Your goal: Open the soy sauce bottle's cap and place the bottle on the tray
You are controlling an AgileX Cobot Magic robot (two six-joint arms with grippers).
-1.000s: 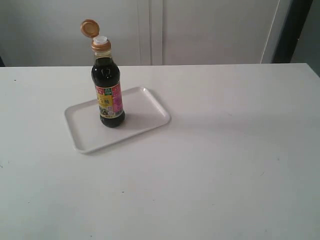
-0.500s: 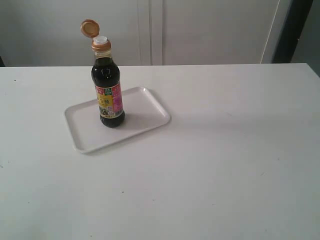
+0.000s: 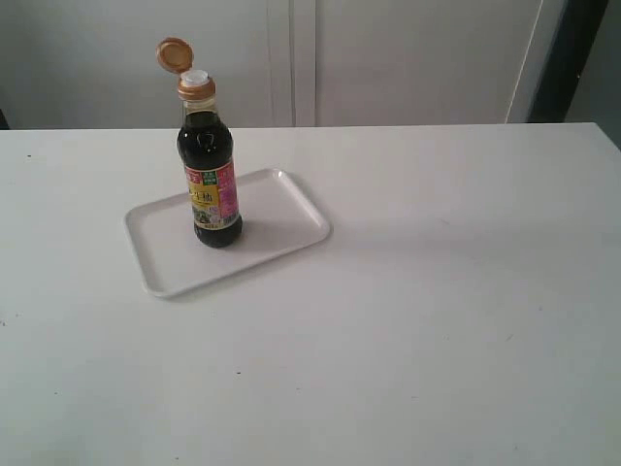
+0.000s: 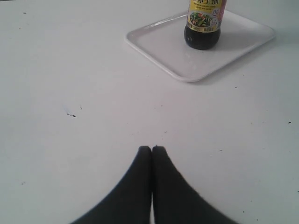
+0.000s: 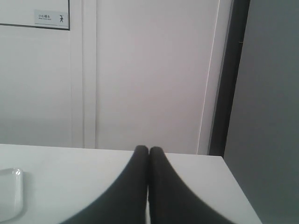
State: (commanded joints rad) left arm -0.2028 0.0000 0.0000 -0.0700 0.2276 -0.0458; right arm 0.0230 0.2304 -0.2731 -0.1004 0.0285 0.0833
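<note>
The soy sauce bottle (image 3: 212,184) stands upright on the white tray (image 3: 281,228) at the left of the table. Its copper-orange cap (image 3: 175,54) is flipped back on its hinge, and the white spout (image 3: 195,77) shows. The left wrist view holds the bottle's lower part (image 4: 203,25) on the tray (image 4: 168,46), well ahead of my left gripper (image 4: 151,149), which is shut and empty above bare table. My right gripper (image 5: 149,149) is shut and empty too, facing the wall, with a tray corner (image 5: 11,191) at the view's edge. Neither gripper shows in the exterior view.
The white table (image 3: 437,291) stretches to the right and front of the tray. A pale wall with a panel seam (image 3: 303,58) stands behind it. The table's far right edge meets a dark gap (image 5: 231,93).
</note>
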